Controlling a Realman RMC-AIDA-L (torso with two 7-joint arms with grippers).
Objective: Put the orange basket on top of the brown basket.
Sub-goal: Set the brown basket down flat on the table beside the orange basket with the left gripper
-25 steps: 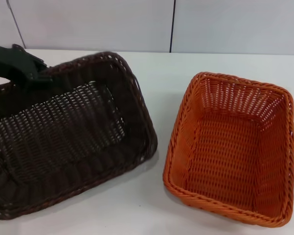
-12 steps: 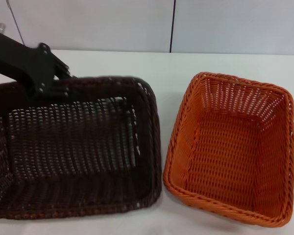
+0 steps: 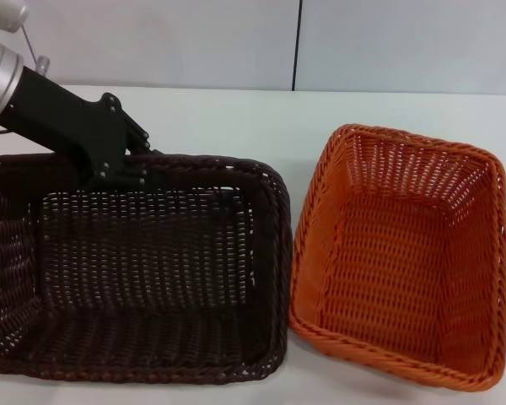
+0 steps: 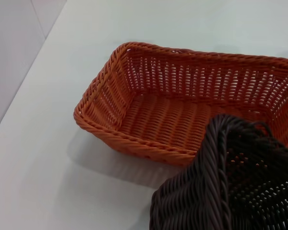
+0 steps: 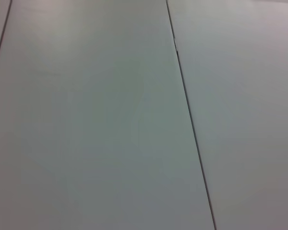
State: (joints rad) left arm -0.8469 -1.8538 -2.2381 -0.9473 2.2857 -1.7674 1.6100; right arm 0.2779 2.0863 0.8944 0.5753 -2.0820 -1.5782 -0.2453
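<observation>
Table (image 3: 236, 118): white and smooth, running across the whole work area and back to the wall.
Wall (image 3: 152, 42): pale grey panels standing behind the table.
Seam (image 3: 297, 42): a thin dark vertical line between two wall panels, also seen in the right wrist view (image 5: 189, 124).

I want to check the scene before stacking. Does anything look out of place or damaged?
Nothing looks damaged or spilled. The left gripper is at the far rim of the brown basket, which is held tilted beside the orange basket, with only the orange one resting on the white table.
</observation>
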